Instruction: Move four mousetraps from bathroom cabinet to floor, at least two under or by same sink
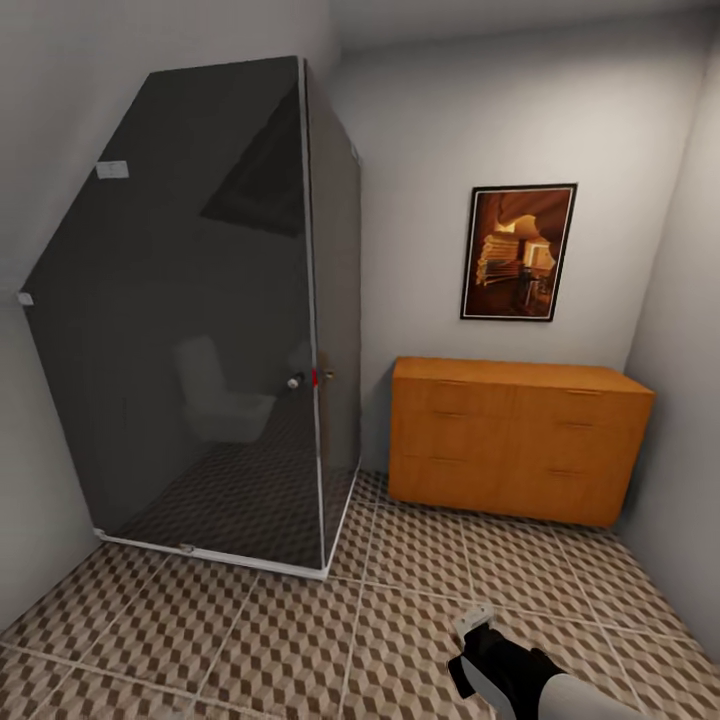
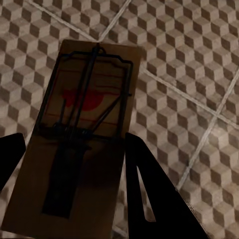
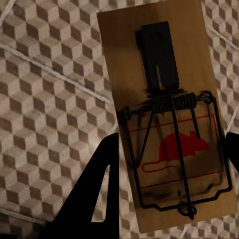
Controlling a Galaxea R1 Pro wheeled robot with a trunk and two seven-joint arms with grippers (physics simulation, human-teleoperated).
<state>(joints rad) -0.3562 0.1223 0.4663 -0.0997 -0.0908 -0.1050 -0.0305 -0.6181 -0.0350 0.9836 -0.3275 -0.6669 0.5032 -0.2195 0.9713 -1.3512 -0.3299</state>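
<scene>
Two traps are in the robot's hands, one in each. The left gripper (image 2: 74,189) has its dark fingers (image 2: 149,194) on both sides of a mousetrap (image 2: 79,129) and is holding it tight. The right gripper (image 3: 169,184) holds the other mousetrap (image 3: 167,114) the same way, the one with a red mouse picture on it. Under both traps, the wrist views show the bathroom floor (image 2: 189,59) with its brown and beige cube tiles.

From the head, the right gripper (image 1: 478,635) sits low over the bathroom floor (image 1: 300,640), with something pale at its tip that is likely the trap. The orange-brown cabinet (image 1: 515,440) stands against the far wall, well apart from the hand. A dark glass shower (image 1: 215,330) fills the left corner, and a picture (image 1: 518,252) hangs above the cabinet.

I think the next job is to put these traps down. To do it well, find the sink first and go close to it. Lower each hand until the trap is flat on the cube tiles, then let go gently. Keep off the darker shower floor, as all four must share one floor.
</scene>
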